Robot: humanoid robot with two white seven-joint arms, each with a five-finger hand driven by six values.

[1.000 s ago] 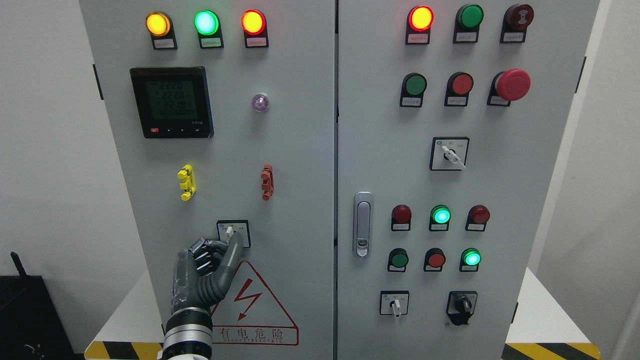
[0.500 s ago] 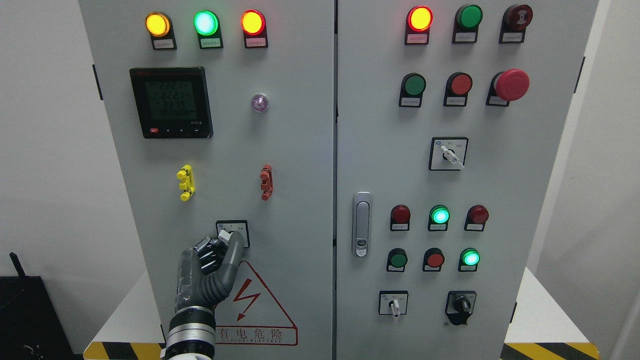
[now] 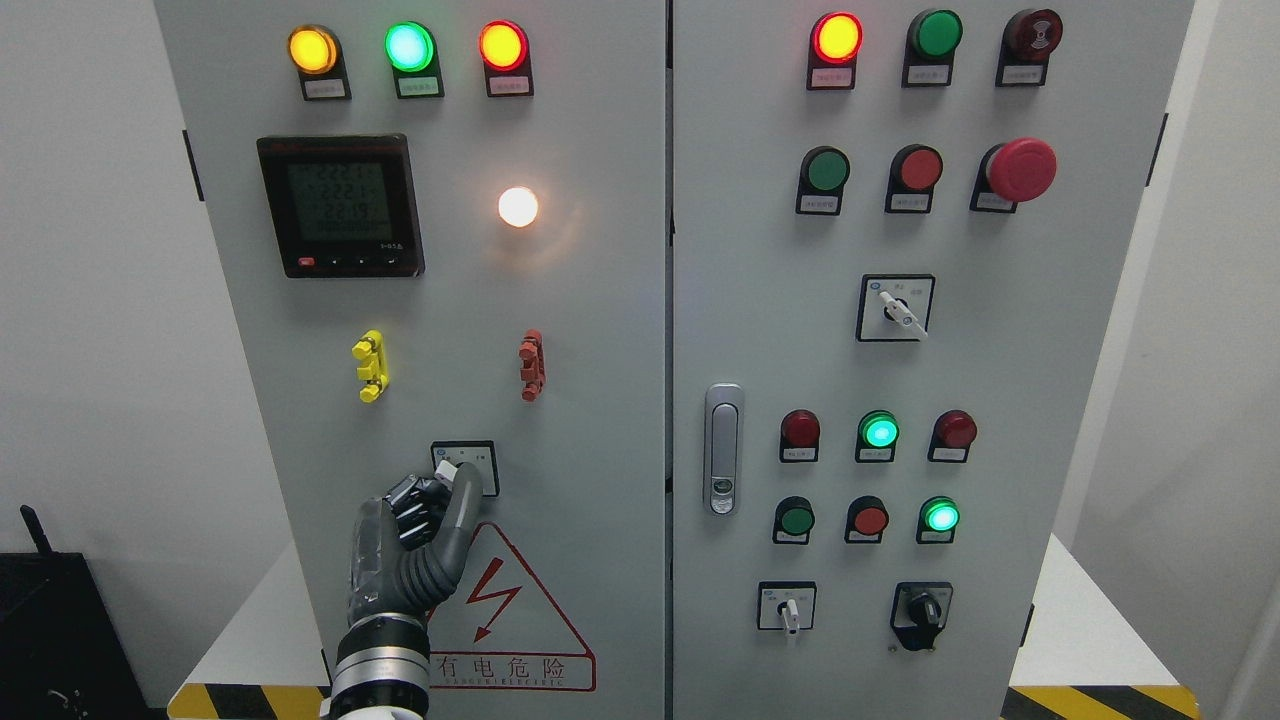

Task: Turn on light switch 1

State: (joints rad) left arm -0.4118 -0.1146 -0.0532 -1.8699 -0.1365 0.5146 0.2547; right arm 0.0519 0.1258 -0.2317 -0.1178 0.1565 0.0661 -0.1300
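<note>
Low on the cabinet's left door sits a small rotary light switch (image 3: 480, 456) in a black-framed plate. Its white lever (image 3: 446, 467) is tilted to the left. My left hand (image 3: 448, 484) comes up from the bottom edge, with its thumb and curled fingers pinched on that lever. The hand hides the lower left part of the plate. Higher on the same door, the round lamp (image 3: 518, 207) glows bright warm white. My right hand is out of the picture.
The grey cabinet also carries a black meter (image 3: 341, 205), lit pilot lamps (image 3: 408, 47), yellow (image 3: 369, 365) and red (image 3: 531, 365) clips, a door handle (image 3: 723, 448), and a red mushroom button (image 3: 1020, 170) among other switches on the right door. A white platform (image 3: 1085, 625) lies below.
The hand has turned the white lever to the left, and the round lamp has gone from dark to lit. The hand shifted slightly left.
</note>
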